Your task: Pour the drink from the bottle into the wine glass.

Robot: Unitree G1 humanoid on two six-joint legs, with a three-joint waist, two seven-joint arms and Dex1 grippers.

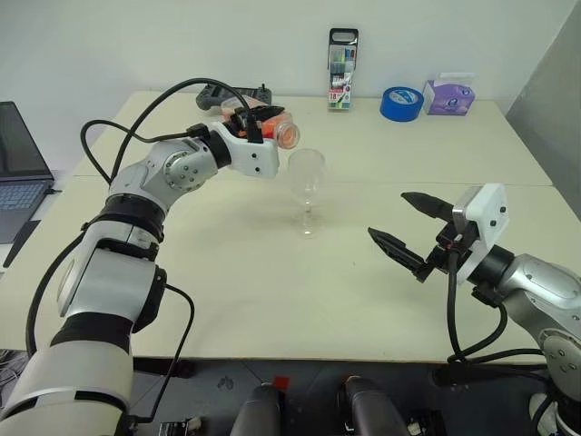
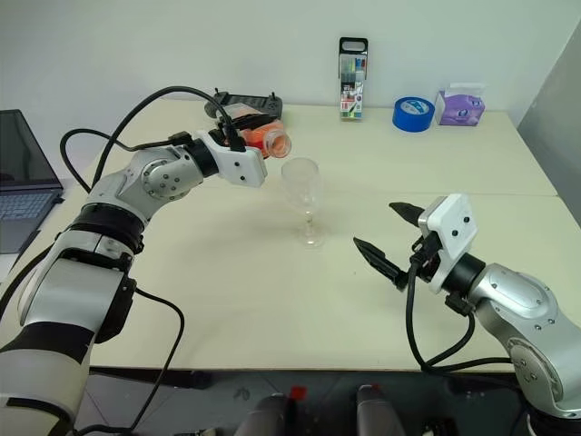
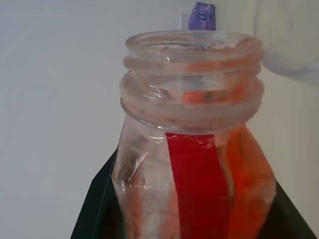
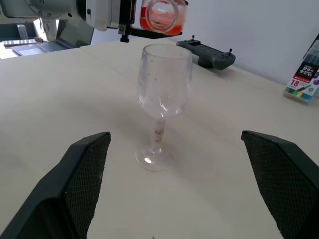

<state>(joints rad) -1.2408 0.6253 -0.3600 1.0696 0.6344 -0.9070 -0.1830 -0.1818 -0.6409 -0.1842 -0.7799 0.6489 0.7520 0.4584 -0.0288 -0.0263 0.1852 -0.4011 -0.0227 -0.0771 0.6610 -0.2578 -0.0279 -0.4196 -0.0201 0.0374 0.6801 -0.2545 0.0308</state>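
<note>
My left gripper (image 1: 257, 124) is shut on the bottle (image 1: 277, 129), a small clear one with a red label strip (image 3: 197, 189) and no cap on its threaded mouth. The bottle lies tipped on its side, its open mouth just above and behind the rim of the wine glass (image 1: 307, 186). The drink (image 4: 160, 21) shows orange-red inside the bottle, near the neck. The glass stands upright mid-table, and its bowl (image 4: 164, 82) looks empty. My right gripper (image 2: 374, 225) hovers open over the table to the right of the glass, pointing at it, with nothing between its fingers.
Along the table's far edge stand a marker-pen pack (image 1: 343, 56), a blue tape roll (image 1: 401, 103) and a purple tissue pack (image 1: 449, 94). A black controller (image 1: 231, 94) lies behind the bottle. A laptop (image 1: 20, 173) sits at the far left.
</note>
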